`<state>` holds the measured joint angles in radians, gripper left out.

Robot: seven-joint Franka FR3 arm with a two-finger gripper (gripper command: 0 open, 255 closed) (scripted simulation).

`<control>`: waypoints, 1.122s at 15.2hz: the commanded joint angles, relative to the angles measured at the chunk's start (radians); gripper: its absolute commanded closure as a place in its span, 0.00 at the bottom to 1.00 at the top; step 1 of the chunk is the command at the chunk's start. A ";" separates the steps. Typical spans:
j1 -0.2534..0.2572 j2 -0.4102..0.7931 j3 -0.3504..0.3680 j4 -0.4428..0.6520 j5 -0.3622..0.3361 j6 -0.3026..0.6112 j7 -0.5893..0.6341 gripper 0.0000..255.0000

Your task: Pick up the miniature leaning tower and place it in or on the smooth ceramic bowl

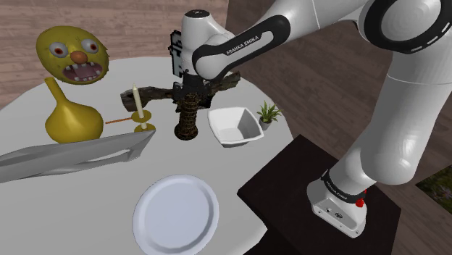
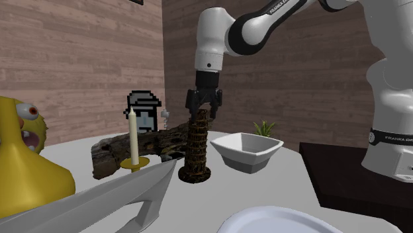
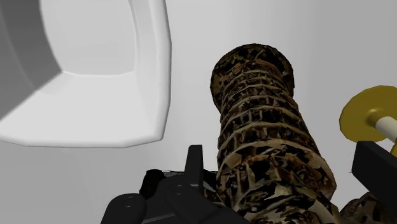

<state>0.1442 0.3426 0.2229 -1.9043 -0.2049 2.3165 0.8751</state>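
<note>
On the round white table (image 1: 195, 156) the work is laid out, and the white arm (image 1: 391, 94) is reached over it from the stand. The grey plate (image 1: 176, 215) is seen at the table's near edge. The square white bowl (image 1: 250, 116) is set just beside the tower, on the shoulder view's right, and apart from it. The miniature leaning tower (image 2: 197, 145), brown and dark-mottled, is stood on its round base on the table. Its long axis is kept near upright, and its top is tipped slightly toward the second exterior view's right. The gripper (image 2: 202, 116) is held directly over the tower's top, and its fingers (image 3: 375, 168) are spread apart on either side of the upper tiers. In the wrist view a gap is seen between the tower and one finger, so the tower is not clasped.
</note>
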 commanded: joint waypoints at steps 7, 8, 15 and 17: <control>0.000 0.000 0.000 0.000 0.000 0.000 0.000 1.00; 0.000 0.001 0.000 0.000 0.000 0.000 0.000 1.00; -0.001 -0.007 0.001 0.004 0.003 -0.010 -0.003 1.00; -0.002 -0.021 0.004 0.013 0.010 -0.032 -0.008 1.00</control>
<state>0.1428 0.3295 0.2258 -1.8944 -0.1981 2.2927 0.8694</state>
